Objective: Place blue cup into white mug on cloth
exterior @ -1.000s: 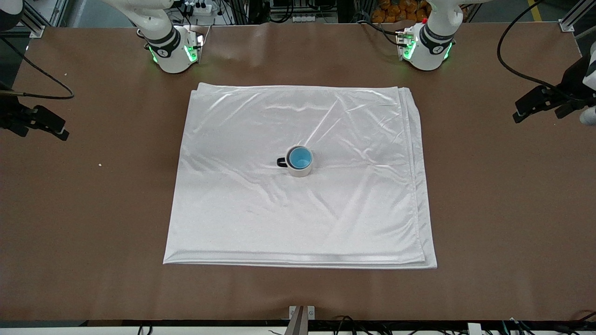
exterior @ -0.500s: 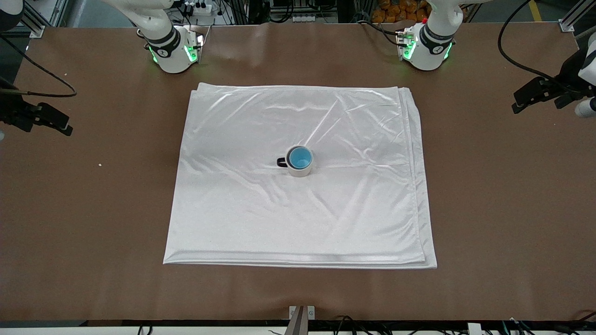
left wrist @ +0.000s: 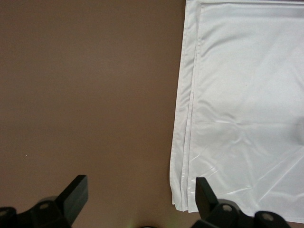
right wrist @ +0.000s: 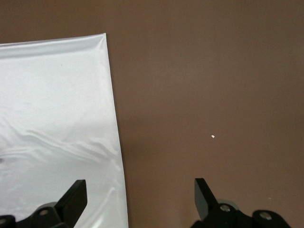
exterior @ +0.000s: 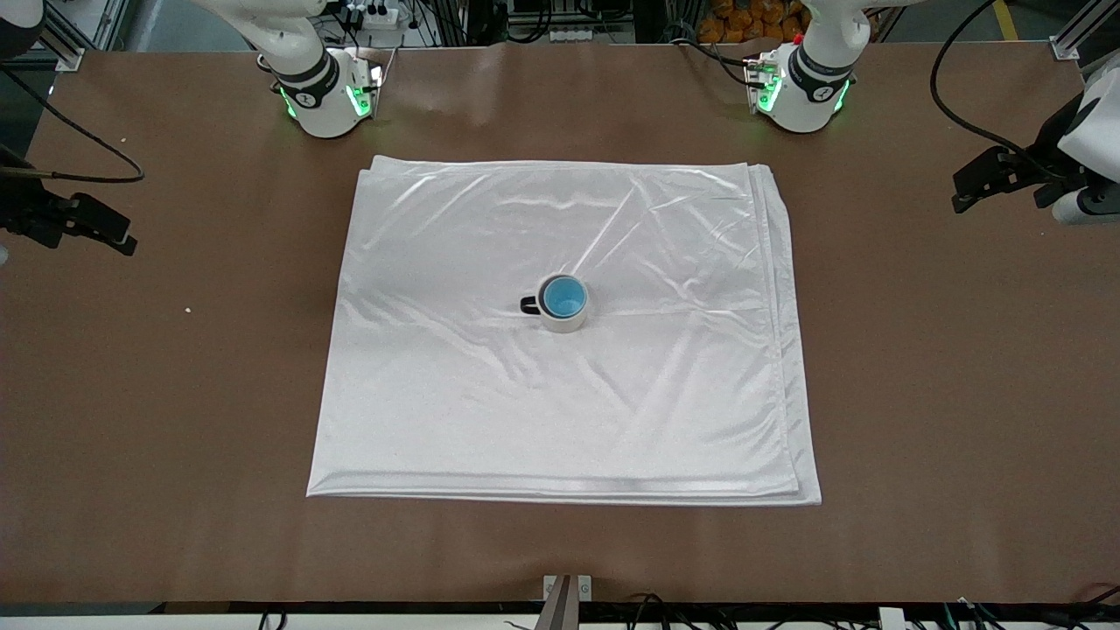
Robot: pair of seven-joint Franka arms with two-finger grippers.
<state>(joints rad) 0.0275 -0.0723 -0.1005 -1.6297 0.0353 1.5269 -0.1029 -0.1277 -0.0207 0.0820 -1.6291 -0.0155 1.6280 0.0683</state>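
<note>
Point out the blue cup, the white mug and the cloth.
blue cup [exterior: 563, 297], front view, on its bright blue inside.
white mug [exterior: 563, 324], front view, on its outer wall below the rim.
cloth [exterior: 490, 411], front view, on a bare stretch nearer the camera than the mug.

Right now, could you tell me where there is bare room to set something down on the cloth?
The cloth is bare all round the white mug, which holds the blue cup near its middle. The broadest patch runs from the mug to the cloth's edge nearest the front camera. The left gripper and right gripper hang open over bare table.
</note>
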